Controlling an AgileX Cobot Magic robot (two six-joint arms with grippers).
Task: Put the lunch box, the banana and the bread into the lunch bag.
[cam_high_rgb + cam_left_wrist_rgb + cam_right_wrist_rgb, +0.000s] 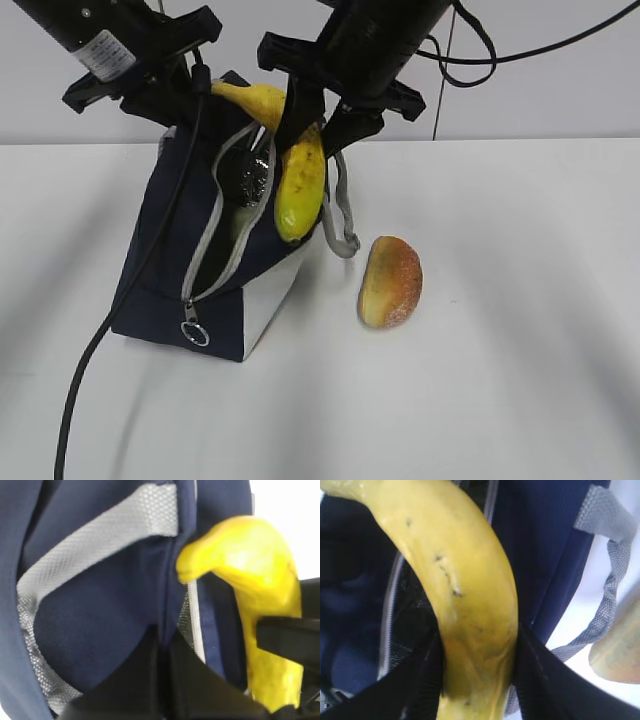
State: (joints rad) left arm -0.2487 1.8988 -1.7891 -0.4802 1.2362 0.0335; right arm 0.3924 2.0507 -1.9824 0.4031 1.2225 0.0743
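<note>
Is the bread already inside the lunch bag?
No, the bread lies on the white table, to the right of the lunch bag and apart from it.

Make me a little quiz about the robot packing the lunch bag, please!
1. True or false: the bread is already inside the lunch bag.
2. Which claw grips the banana? A) left claw B) right claw
3. Fill in: the bag's zipper is ____.

Key: 1. False, the bread lies on the table beside the bag. 2. B; the left claw pinches the bag's fabric instead. 3. Open.
</note>
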